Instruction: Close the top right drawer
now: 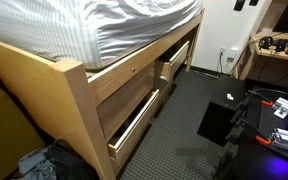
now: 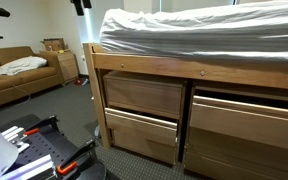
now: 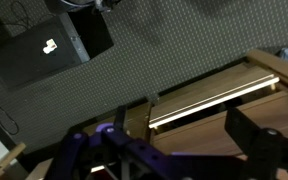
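1. The top right drawer [image 1: 172, 60] of an oak bed frame [image 1: 79, 100] stands pulled out, at the far end of the row.
2. The gripper [image 3: 179, 140], jaws apart and empty, hangs high above an oak drawer edge [image 3: 214, 95] running slantwise ahead of it.
3. The small white thing on a black case [image 3: 44, 50] cannot be made out.

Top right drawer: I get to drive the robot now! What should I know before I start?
Gripper: open, empty, touching nothing in the wrist view.
Top right drawer: pulled out in both exterior views, dark inside showing.
Lower left drawer: also out; leave it.
Done: nothing yet.
Left: move the gripper to the top right drawer's front, push it flush.
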`<state>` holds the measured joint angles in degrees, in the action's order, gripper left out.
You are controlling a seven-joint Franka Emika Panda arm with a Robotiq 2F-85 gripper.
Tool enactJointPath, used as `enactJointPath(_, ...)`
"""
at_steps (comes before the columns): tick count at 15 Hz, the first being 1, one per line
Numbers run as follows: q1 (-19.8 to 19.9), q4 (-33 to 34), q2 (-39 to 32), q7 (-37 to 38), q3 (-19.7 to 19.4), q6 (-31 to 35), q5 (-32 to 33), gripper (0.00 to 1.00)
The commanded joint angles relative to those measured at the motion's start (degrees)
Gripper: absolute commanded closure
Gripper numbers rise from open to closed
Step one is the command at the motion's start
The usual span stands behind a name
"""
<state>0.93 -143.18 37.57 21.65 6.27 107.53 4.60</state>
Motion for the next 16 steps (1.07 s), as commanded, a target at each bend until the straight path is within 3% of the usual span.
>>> enactJointPath(1,8.5,2.1,0.7,-0.4,-6.2,0.4,4.3,0.00)
enactJointPath(3,12.6,5.3,-0.9,-1.1,-11.0,-1.6,4.7,0.00)
enactJointPath(4,10.2,2.3,1.0,-0.6,-7.8,-0.1,3.9,0.00)
enactJointPath(7,13.2,4.0,0.6,-1.9,-11.4,-0.2,3.9,0.00)
enactJointPath(11,12.7,4.2,-0.3,-1.4,-10.5,-0.6,3.7,0.00)
enactJointPath(13,12.9,2.5,-7.4,1.5,-9.9,2.5,3.4,0.00)
enactJointPath(16,13.1,-1.3,-13.4,2.7,-10.9,2.3,3.1,0.00)
